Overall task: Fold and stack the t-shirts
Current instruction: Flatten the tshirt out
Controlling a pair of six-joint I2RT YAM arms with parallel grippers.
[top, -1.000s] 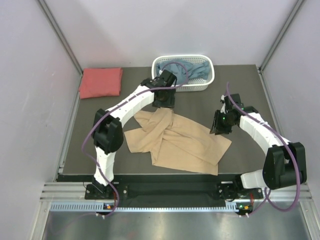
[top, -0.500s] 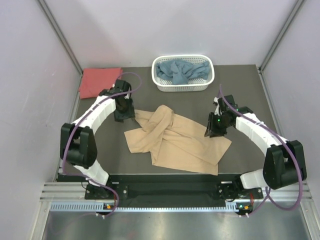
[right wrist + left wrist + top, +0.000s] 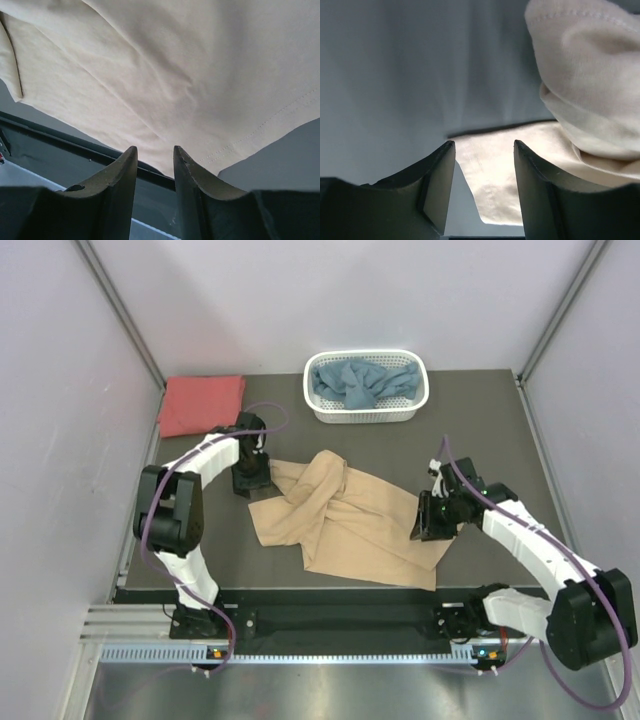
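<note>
The tan t-shirt (image 3: 345, 522) lies crumpled and twisted in the middle of the table. My left gripper (image 3: 252, 488) hangs at its back left corner, jaws open. In the left wrist view (image 3: 484, 144) a flat tan corner (image 3: 492, 175) lies under the gap and nothing is pinched. My right gripper (image 3: 425, 531) is over the shirt's right edge, jaws open with a narrow gap (image 3: 155, 149) above the stitched hem (image 3: 240, 142). The coral-red t-shirt (image 3: 201, 405) lies folded at the back left. The dusty blue t-shirt (image 3: 362, 382) sits bunched in the basket.
The white lattice basket (image 3: 419, 403) stands at the back centre of the dark table (image 3: 480, 430). Grey walls close in both sides, and the table's front edge (image 3: 60, 137) runs just below the tan shirt.
My left arm swung from beside the basket down and left to the tan shirt's back left corner. My right gripper moved nearer over the shirt's right edge.
</note>
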